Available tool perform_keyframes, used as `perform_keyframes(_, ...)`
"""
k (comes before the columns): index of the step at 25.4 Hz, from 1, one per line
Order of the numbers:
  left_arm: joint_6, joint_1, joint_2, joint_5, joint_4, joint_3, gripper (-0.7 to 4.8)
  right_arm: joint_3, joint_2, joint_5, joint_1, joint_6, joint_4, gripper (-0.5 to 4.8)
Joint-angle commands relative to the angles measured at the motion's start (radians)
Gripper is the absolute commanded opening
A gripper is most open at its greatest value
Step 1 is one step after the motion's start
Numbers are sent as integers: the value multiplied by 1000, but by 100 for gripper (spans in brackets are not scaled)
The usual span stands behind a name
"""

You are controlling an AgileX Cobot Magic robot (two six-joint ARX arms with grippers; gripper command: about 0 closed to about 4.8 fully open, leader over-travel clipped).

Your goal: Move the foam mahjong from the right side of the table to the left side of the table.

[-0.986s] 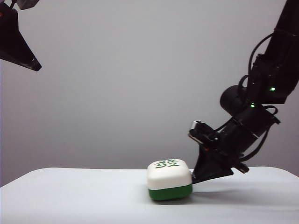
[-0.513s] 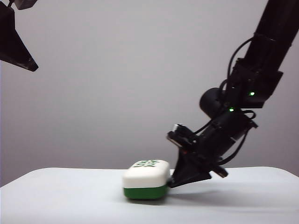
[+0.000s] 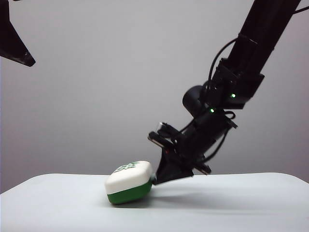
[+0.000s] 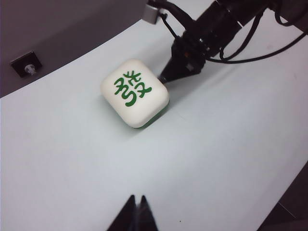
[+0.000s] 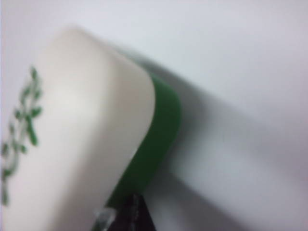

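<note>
The right arm slants down from the upper right of the exterior view, its black links and cables ending in the right gripper [image 3: 155,181], low over the table's middle, just above the surface. Its fingers are pressed together into one narrow wedge, the tip against the block's side. The left gripper [image 4: 136,208] hangs high above the table near the front edge, its two dark fingertips side by side with no gap between them, clear of everything.
</note>
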Motion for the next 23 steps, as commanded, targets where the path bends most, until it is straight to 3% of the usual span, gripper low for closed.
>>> perform_keyframes(1, -3, 1, -4, 4, 4, 6, -5, 46, 16, 4, -2, 21, -2, -5)
perform_keyframes(23, -11, 0, -5, 0, -57, 6, -5, 209, 128, 8, 132, 84, -6, -5)
